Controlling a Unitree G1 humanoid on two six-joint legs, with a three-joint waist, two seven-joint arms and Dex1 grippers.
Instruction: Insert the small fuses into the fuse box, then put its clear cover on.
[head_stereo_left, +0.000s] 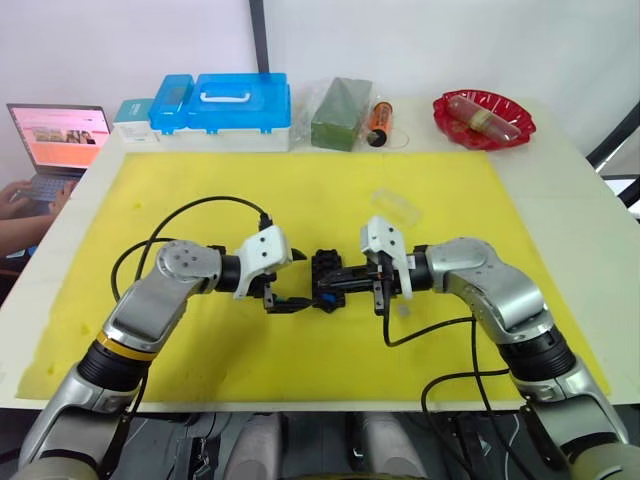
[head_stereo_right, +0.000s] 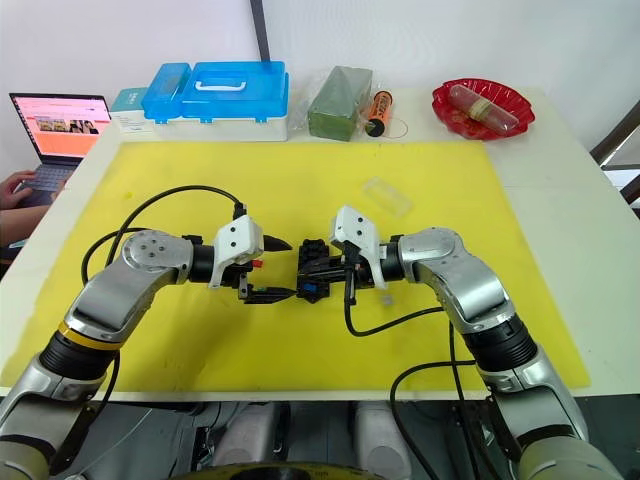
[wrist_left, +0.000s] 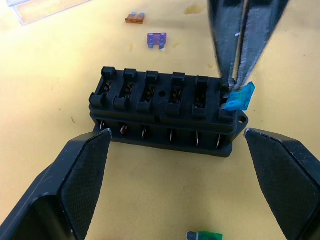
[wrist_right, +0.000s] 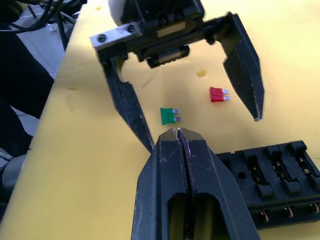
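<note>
The black fuse box (wrist_left: 165, 107) lies on the yellow mat (head_stereo_left: 300, 190) between my two grippers, its slots facing up. My right gripper (wrist_right: 176, 132) is shut with its tips against a blue fuse (wrist_left: 239, 97), which sits tilted at the box's end slot. My left gripper (wrist_left: 177, 134) is open, both fingers to the left of the box and not touching it. Loose on the mat lie an orange fuse (wrist_left: 135, 18), a purple fuse (wrist_left: 156, 40), a green fuse (wrist_right: 170, 115) and a red fuse (wrist_right: 217, 94). The clear cover (head_stereo_left: 397, 207) rests on the mat behind the box.
At the back of the table stand blue-lidded storage boxes (head_stereo_left: 225, 108), a bagged green block (head_stereo_left: 340, 113), an orange cylinder (head_stereo_left: 379, 121) and a red bowl (head_stereo_left: 483, 117). A person's hand (head_stereo_left: 20, 195) is at a laptop (head_stereo_left: 58, 140) at the far left. Cables trail from both wrists.
</note>
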